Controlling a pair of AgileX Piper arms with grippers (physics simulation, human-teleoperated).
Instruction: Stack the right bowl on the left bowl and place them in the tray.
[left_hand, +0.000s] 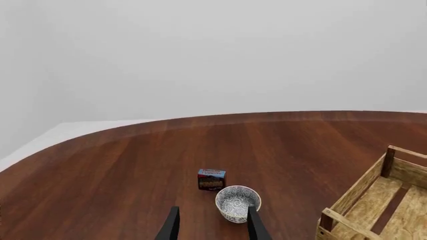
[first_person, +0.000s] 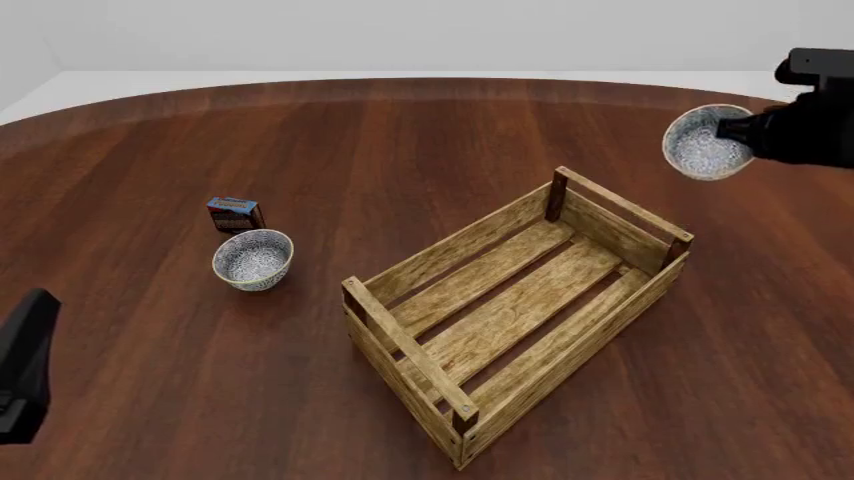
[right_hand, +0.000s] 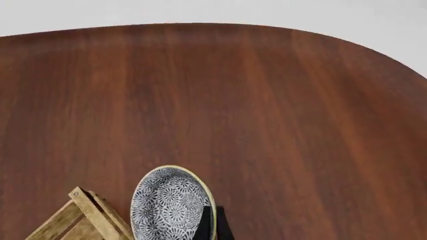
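The left bowl (first_person: 252, 258), white with a speckled grey inside, stands upright on the table to the left of the tray (first_person: 407, 350), a big light-wood slatted crate. In the left wrist view the same left bowl (left_hand: 237, 202) lies just ahead of my open left gripper (left_hand: 213, 227), close to one finger (left_hand: 257, 225). My right gripper (first_person: 727, 128) holds the right bowl (first_person: 707, 143) by its rim, tilted and lifted beyond the tray's far right end. The right wrist view shows that patterned right bowl (right_hand: 170, 202) pinched at its edge by the right gripper (right_hand: 212, 220).
A small red-blue box (first_person: 234, 213) stands just behind the left bowl and also shows as the box (left_hand: 211, 179) in the left wrist view. A corner of the tray (left_hand: 365, 186) is in the left wrist view, and a tray post (right_hand: 93, 207) in the right one. My left arm (first_person: 20, 365) sits at the near left edge.
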